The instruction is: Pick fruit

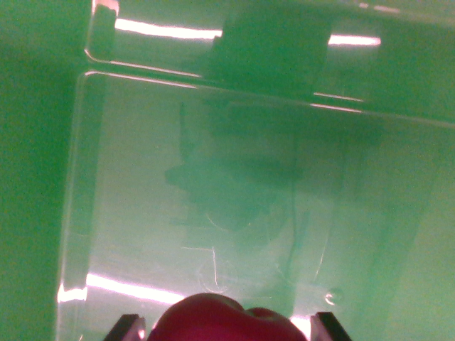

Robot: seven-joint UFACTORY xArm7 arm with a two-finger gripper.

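Green fills your wrist view: the inside of a green plastic bin. You look down into that bin onto its shiny green floor; its left wall runs down the wrist view's left and the floor's far edge crosses near the top. The bin's far wall is just beyond that edge. Bright strips of glare lie on both the far wall and the floor. At the bottom edge, centre, you see a dark red fruit, rounded with a dimpled top. The gripper has one dark fingertip on each side of it, touching the fruit, so the jaws are clamped on the fruit above the bin's floor.
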